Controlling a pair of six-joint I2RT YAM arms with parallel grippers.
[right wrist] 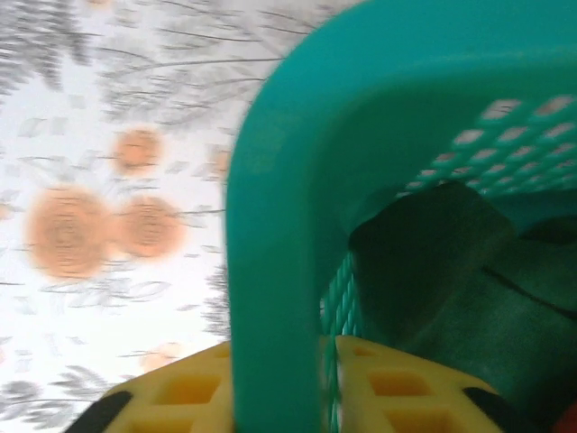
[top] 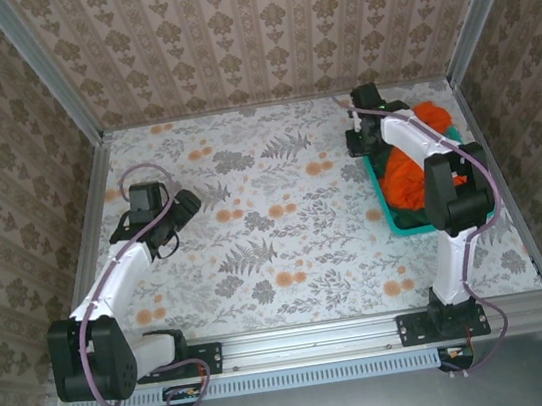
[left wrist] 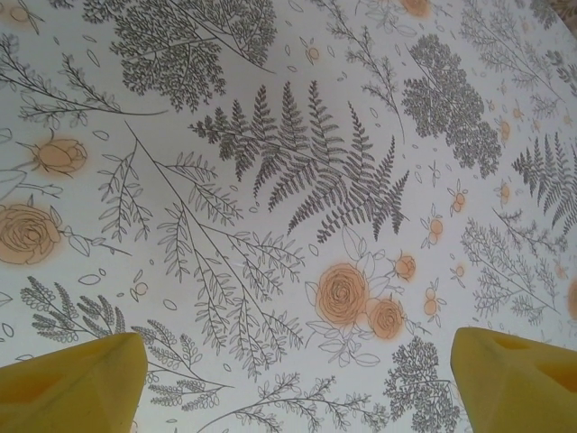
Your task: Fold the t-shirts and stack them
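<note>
The left gripper (left wrist: 293,397) hangs low over the left side of the bench (top: 282,211). Its yellow fingers (left wrist: 72,383) are spread wide apart, with nothing between them. Farther back, by the right edge, sits the teal basket (right wrist: 270,225). The right gripper (right wrist: 279,392) pinches the basket's wall, with one finger outside and one inside. Both shirts lie in the basket: the orange t-shirt (top: 410,168) heaped up high, and the dark green t-shirt (right wrist: 451,271) at its near end.
</note>
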